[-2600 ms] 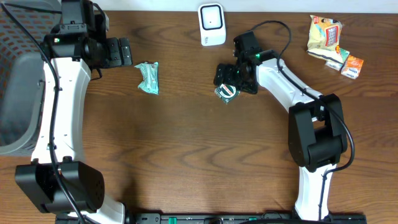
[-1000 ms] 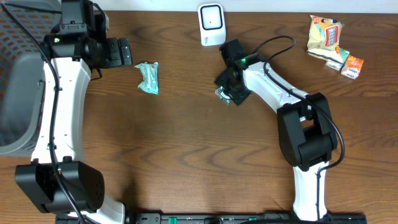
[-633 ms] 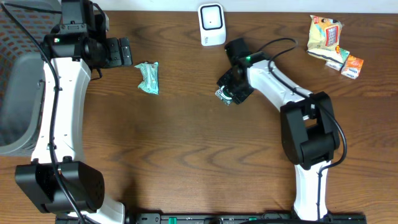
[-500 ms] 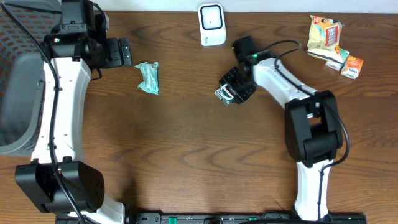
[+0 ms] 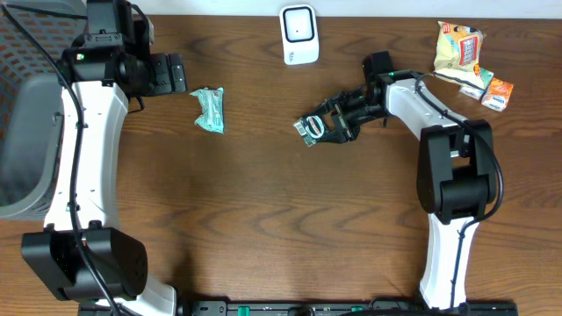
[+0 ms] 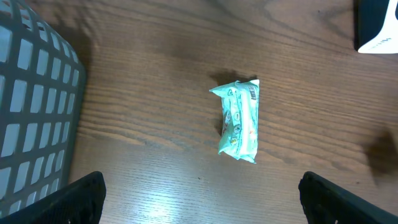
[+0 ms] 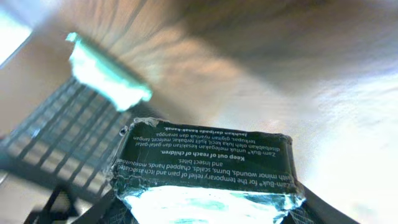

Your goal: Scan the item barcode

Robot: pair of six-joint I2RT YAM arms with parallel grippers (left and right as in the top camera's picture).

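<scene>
Right hand: partly closed, pinching the small dark box at the fingertips. The box's printed face is turned to the wrist camera.

Left hand: spread wide and holding nothing, over the desk beside the basket.

A green packet lies near the left hand. Snack packets sit at the far right corner.

The box is held well apart from the white scanner, with only bare wood between them.
</scene>
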